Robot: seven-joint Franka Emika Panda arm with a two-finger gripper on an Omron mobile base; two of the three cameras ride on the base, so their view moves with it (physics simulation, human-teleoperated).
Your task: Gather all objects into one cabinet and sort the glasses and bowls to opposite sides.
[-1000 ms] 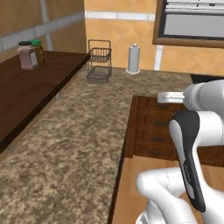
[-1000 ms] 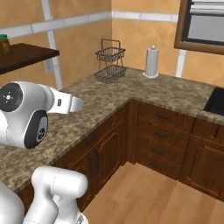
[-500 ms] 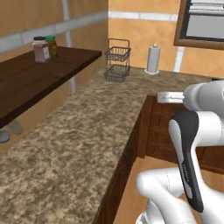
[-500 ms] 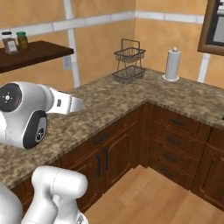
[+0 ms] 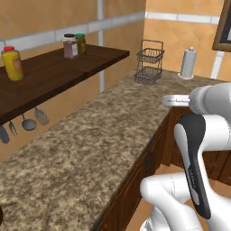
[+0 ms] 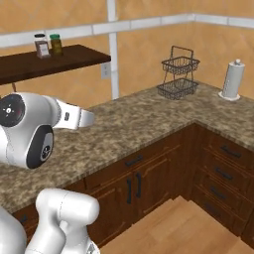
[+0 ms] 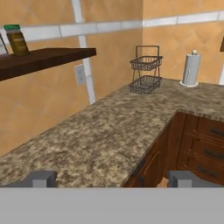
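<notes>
Mugs, bowl and wall cabinet were not to be seen from where the base stood, so their place could not be told. By judgement from the task alone, the mugs should be light, stiff, glossy and breakable, best pinched across the rim or wall near the handle; the wide bowl should be slippery and is best taken by its rim.

The gripper (image 7: 111,179) stood wide open and empty, its two grey fingertips (image 7: 41,178) well apart at the bottom of the hand view, above the granite counter (image 7: 105,135).

A two-tier wire basket (image 5: 149,62) stood in the counter's corner, with a paper towel roll (image 5: 188,62) near it. On the dark wooden shelf (image 5: 54,74) stood a yellow jar with a red lid (image 5: 11,62) and two spice jars (image 5: 74,45). Their labels were too blurred to read; no brand or writing was legible anywhere. Utensils (image 5: 28,124) hung below the shelf.
</notes>
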